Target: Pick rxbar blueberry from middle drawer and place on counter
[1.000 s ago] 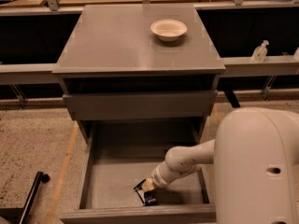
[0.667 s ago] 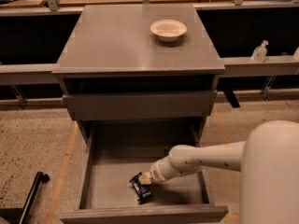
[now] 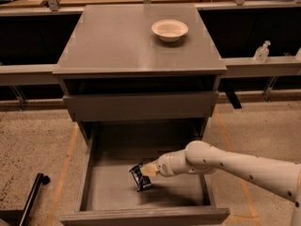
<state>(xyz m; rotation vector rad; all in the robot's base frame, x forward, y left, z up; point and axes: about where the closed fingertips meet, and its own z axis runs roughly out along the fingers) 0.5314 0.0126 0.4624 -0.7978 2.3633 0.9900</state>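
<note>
Inside the middle drawer (image 3: 96, 192), the pincer (image 3: 149, 170) pinches the tilted rxbar blueberry (image 3: 140, 178); the lift out and placing on the table (image 3: 117, 41) remain.

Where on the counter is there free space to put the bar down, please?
The counter is bare across its left half and front strip; only the cream bowl crowds the back right. The gripper holds the rxbar blueberry down in the middle drawer.
</note>
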